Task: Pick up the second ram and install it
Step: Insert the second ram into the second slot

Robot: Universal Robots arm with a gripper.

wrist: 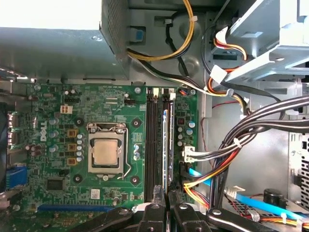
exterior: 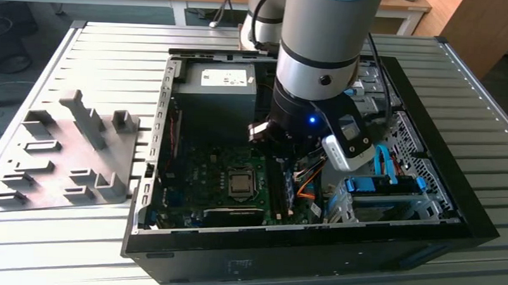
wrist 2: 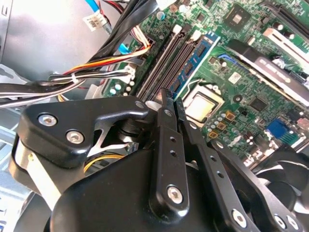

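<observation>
Inside the open computer case (exterior: 232, 265), my gripper (wrist 2: 170, 96) hangs low over the motherboard's memory slots (wrist: 150, 140). Its two black fingers (wrist 2: 164, 125) are pressed together, shut, with nothing showing between them. A thin blue ram stick with dark chips stands seated in one slot (wrist: 167, 140), and the slots beside it look bare. I cannot tell whether this stick is the second ram. In the first wrist view the gripper (wrist: 164, 195) lines up with the near end of the slots. From outside, the arm's wrist (exterior: 315, 87) hides most of the gripper.
The processor socket (wrist: 106, 152) lies beside the slots. On the slots' other side run bundles of coloured cables (wrist: 241, 145). A grey power supply (exterior: 218, 84) and a blue drive cage (exterior: 379, 185) flank the arm. A grey tray with plastic uprights (exterior: 58, 167) lies on the exterior view's left.
</observation>
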